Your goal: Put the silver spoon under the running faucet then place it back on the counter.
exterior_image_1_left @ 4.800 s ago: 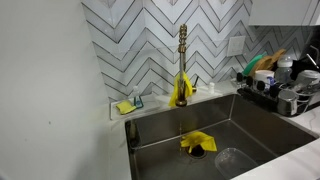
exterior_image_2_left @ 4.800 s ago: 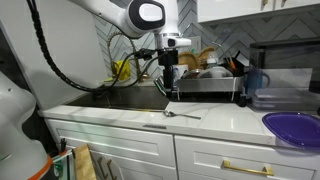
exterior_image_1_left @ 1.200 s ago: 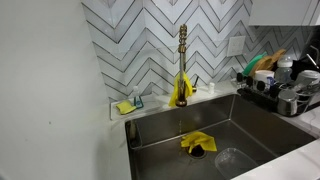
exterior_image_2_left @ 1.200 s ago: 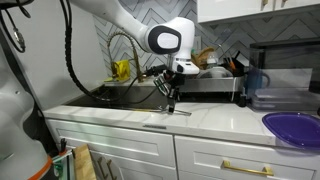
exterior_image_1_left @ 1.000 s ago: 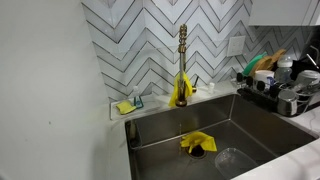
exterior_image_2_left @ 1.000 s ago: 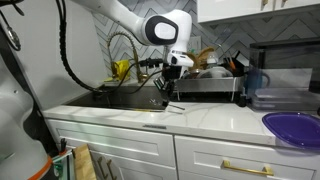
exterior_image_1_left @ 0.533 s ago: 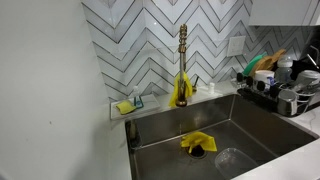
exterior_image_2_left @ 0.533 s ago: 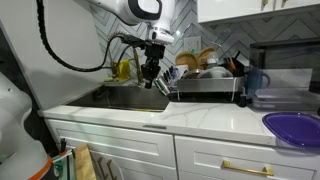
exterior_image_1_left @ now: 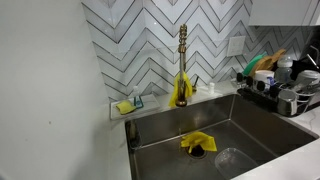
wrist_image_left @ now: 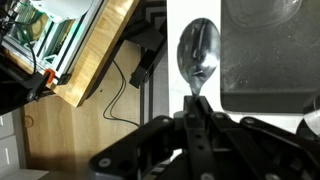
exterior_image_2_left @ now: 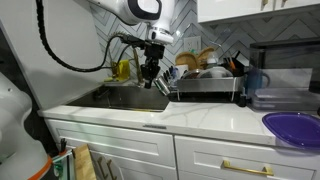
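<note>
Gripper clamped on glossy silver spoon handle | oval bowl beyond fingertips | slim brass faucet upright

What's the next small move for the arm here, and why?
Probably carry the spoon toward the faucet: the gripper grips its handle, lifted off the counter, and the arm is absent from the exterior view showing the faucet.
</note>
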Motion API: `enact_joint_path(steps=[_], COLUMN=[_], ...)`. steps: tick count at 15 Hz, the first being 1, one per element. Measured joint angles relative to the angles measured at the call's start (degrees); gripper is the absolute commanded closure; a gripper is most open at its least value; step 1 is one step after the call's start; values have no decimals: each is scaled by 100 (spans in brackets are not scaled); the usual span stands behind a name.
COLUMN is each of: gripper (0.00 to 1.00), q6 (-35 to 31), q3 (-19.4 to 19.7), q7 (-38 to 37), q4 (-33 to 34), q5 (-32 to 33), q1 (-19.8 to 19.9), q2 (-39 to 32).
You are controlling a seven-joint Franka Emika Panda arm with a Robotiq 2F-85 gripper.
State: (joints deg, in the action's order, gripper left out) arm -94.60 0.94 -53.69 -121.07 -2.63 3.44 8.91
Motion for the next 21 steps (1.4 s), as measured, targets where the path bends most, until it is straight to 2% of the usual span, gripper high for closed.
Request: enact_joint_path(steps=[5,8,12,13,14,16,20,21], gripper=[98,98,98,94,94,94,94,98], q6=[59,326,479,479,479,479,479,479], q3=[-319,-578,-901,-966,-1029,-1090,-1088,-1088], q7=[-21,-415,-712,-731,-734,-744,-744,-744], q4=[356,738,1391,1572,1759,2017,2120,2128], q5=[-30,48,362,478,590,689,726,727], q1=[-207,-379,-663,-738,-815,-922,-931,-931], q2=[-139,-216,-464,-565,-684,-880,-1000,-1003])
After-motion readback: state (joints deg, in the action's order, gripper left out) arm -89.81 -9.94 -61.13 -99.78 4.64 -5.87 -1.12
